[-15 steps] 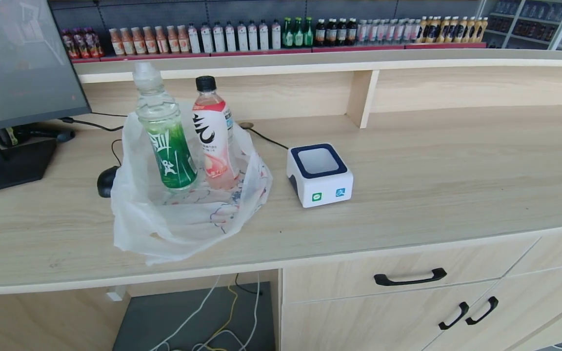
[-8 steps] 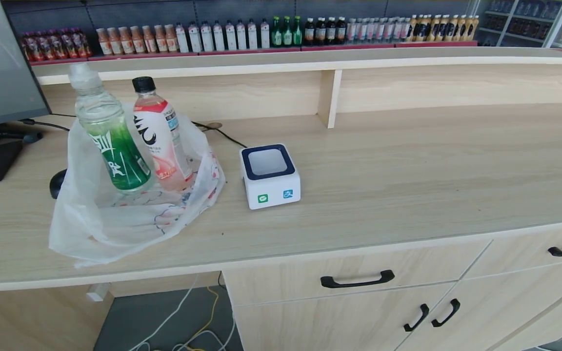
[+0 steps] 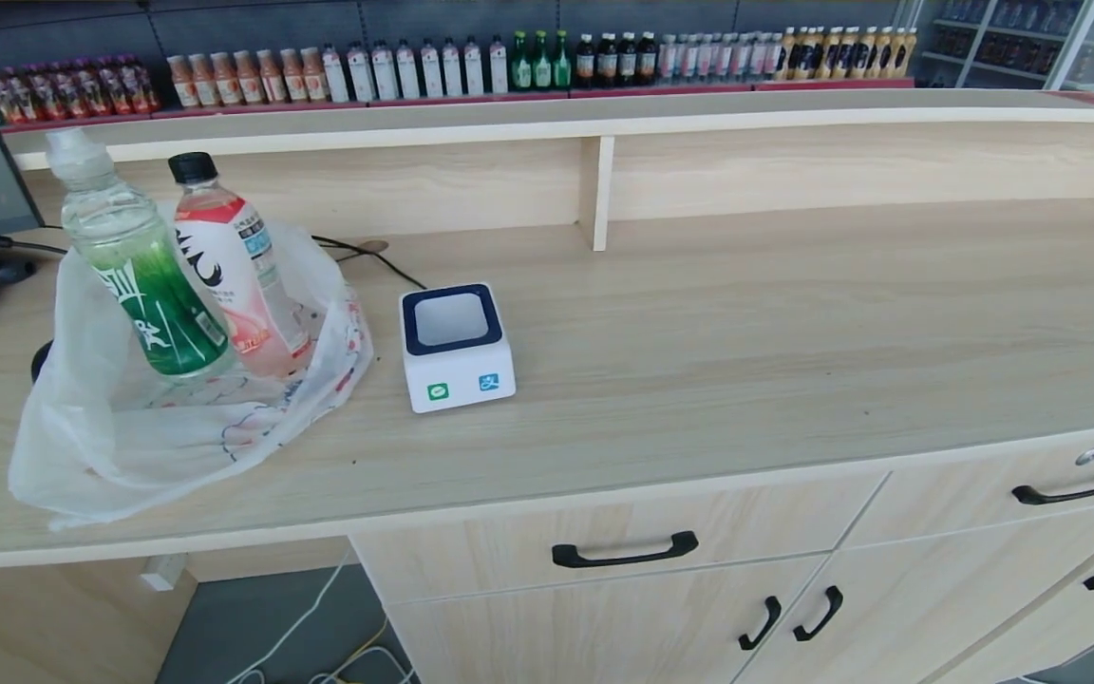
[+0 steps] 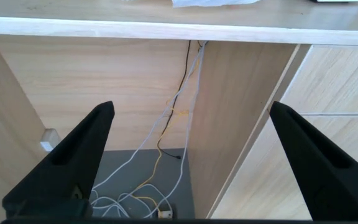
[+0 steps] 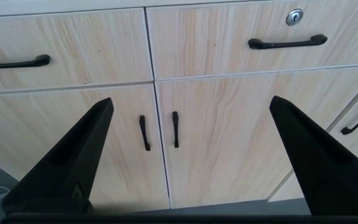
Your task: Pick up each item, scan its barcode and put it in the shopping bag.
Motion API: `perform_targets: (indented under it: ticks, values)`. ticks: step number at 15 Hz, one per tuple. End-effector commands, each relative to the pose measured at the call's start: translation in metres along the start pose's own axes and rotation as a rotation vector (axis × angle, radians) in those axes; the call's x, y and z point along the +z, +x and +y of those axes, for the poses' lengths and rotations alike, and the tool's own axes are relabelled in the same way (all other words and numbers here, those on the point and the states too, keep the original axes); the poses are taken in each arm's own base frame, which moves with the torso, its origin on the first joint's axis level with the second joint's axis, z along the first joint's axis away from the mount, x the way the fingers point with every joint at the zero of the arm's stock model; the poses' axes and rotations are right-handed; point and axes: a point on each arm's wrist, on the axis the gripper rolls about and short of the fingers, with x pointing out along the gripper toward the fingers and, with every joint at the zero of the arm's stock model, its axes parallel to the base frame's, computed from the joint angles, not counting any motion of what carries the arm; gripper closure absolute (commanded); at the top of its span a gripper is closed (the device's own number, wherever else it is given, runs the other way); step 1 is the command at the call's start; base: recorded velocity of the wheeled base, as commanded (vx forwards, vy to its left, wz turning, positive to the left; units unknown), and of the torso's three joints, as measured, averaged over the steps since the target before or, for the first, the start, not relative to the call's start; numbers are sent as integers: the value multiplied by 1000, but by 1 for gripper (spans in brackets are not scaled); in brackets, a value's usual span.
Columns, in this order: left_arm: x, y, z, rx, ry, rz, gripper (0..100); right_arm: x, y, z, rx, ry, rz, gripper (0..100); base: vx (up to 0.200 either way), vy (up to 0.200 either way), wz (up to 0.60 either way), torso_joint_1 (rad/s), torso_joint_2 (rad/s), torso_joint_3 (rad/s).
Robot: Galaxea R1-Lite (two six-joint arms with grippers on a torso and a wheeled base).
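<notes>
Pale wood counter [image 3: 746, 313] is backing onto shop shelves of drinks [image 3: 509, 66], with drawers [image 3: 623, 551] below.

Shopping bag [image 3: 129, 437] is lying open at the counter's left. It is holding green bottle [image 3: 143, 285] and pink bottle [image 3: 238, 275], both standing cap-up with tops tilting left.

Scanner [image 3: 457, 347] is sitting just beside the bag, window facing up.

Left gripper [image 4: 191, 109] and right gripper [image 5: 191, 106] are hanging below counter level, jaws wide and empty.

Head camera is swinging right since earlier; items are keeping their places.

You're looking at the wooden counter [image 3: 746, 313]: white scanner [image 3: 457, 347] sitting on it, shopping bag [image 3: 158, 427] just left of the scanner, black cable [image 3: 395, 271] trailing behind.
</notes>
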Motion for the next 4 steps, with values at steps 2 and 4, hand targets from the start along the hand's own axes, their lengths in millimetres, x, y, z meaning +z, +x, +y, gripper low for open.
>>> perform_targets:
  ticks: [2,4]
  values:
    - [0,0,0,1,0,0,0,0,0,0,-1,0,1,0,0,0,0,0,0,0]
    - [0,0,0,1,0,0,0,0,0,0,-1,0,1,0,0,0,0,0,0,0]
